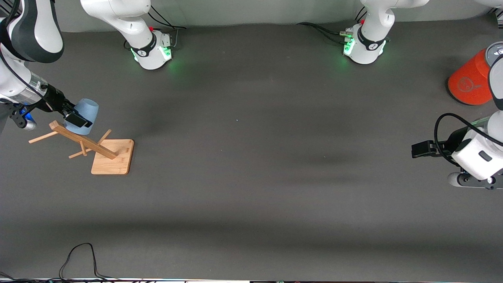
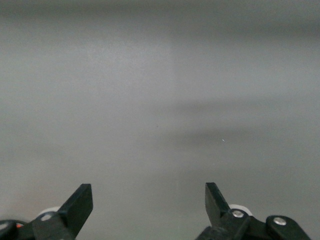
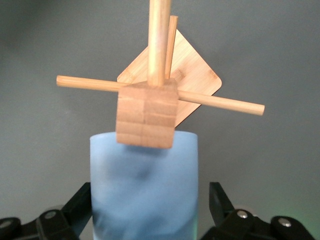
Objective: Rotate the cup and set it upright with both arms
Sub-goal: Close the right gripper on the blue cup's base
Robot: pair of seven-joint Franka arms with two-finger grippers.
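Note:
The pale-blue cup (image 1: pixel 85 111) sits against the top of a wooden rack's leaning post (image 1: pixel 80 140), at the right arm's end of the table. My right gripper (image 1: pixel 78 119) stands open around the cup. In the right wrist view the cup (image 3: pixel 144 190) fills the space between the fingers (image 3: pixel 80 205). One finger lies at the cup's wall, while the other stands a small gap off. The post's top block (image 3: pixel 146 115) hides part of the cup's end. My left gripper (image 1: pixel 417 149) waits open over the table at the left arm's end, with nothing between its fingertips (image 2: pixel 149 197).
The rack's square wooden base (image 1: pixel 112 158) lies nearer the front camera than the cup, with thin pegs (image 1: pixel 42 137) sticking out sideways from the post. A large orange cylinder (image 1: pixel 469 80) with a grey lid stands near the left arm. A black cable (image 1: pixel 78 257) loops along the front edge.

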